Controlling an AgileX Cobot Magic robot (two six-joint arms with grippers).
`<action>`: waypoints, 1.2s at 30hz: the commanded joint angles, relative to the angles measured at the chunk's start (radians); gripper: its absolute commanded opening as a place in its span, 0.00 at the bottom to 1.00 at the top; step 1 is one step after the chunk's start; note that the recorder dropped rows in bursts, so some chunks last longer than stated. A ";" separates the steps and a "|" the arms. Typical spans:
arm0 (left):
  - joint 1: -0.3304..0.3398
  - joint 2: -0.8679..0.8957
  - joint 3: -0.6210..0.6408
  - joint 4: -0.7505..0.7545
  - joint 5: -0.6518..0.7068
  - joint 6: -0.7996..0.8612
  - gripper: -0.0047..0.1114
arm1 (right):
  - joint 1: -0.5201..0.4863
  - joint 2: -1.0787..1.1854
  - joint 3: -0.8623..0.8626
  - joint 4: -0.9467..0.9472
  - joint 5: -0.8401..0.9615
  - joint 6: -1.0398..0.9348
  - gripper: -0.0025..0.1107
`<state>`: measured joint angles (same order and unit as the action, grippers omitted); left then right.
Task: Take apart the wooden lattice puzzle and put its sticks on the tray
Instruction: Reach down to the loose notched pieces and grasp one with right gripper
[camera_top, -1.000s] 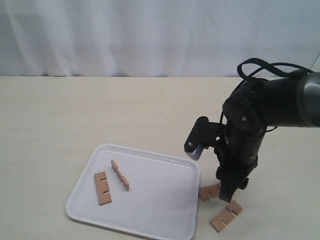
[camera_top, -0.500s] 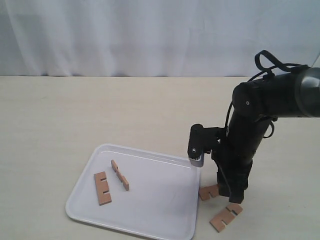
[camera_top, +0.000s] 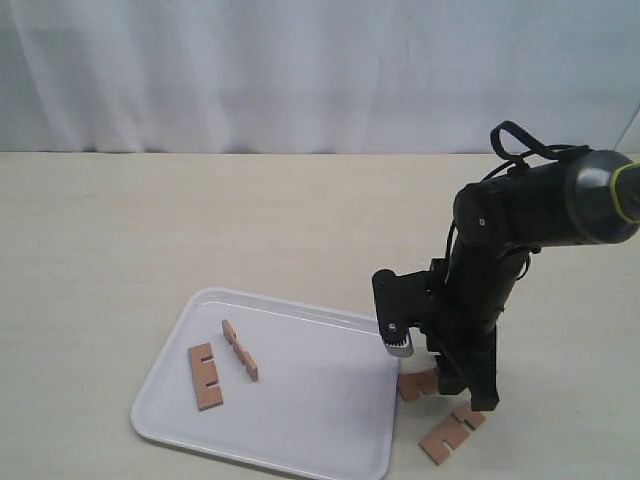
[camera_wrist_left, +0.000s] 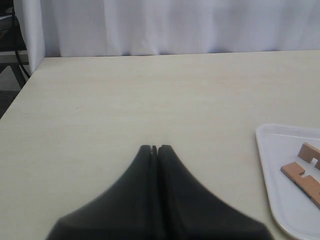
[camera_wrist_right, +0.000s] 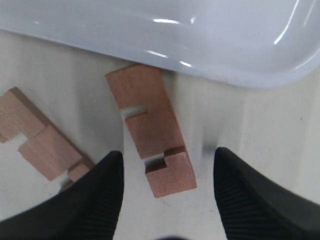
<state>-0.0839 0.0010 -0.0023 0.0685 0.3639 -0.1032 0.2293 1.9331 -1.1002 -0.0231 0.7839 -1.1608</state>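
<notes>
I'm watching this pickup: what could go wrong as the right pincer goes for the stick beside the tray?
The stick lies askew between the fingers of the open right pincer, so closing may twist it rather than grip it. The second stick sits by one finger and could get nudged or pinched too.

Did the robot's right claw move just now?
Yes. In the exterior view the right gripper tip has shifted down, toward the table.

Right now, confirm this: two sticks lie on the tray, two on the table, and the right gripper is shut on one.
Not shut: the right gripper is open, straddling one stick on the table, as the right wrist view shows. The rest stands.
</notes>
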 joint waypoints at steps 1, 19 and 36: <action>0.001 -0.001 0.002 0.003 -0.009 0.001 0.04 | -0.006 -0.006 -0.004 -0.014 0.013 -0.008 0.48; 0.001 -0.001 0.002 0.003 -0.009 0.001 0.04 | -0.006 -0.021 0.076 -0.104 -0.127 0.044 0.48; 0.001 -0.001 0.002 0.003 -0.009 0.001 0.04 | -0.006 0.008 0.079 -0.104 -0.109 0.047 0.48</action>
<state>-0.0839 0.0010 -0.0023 0.0685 0.3639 -0.1032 0.2293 1.9292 -1.0245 -0.1229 0.6607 -1.1156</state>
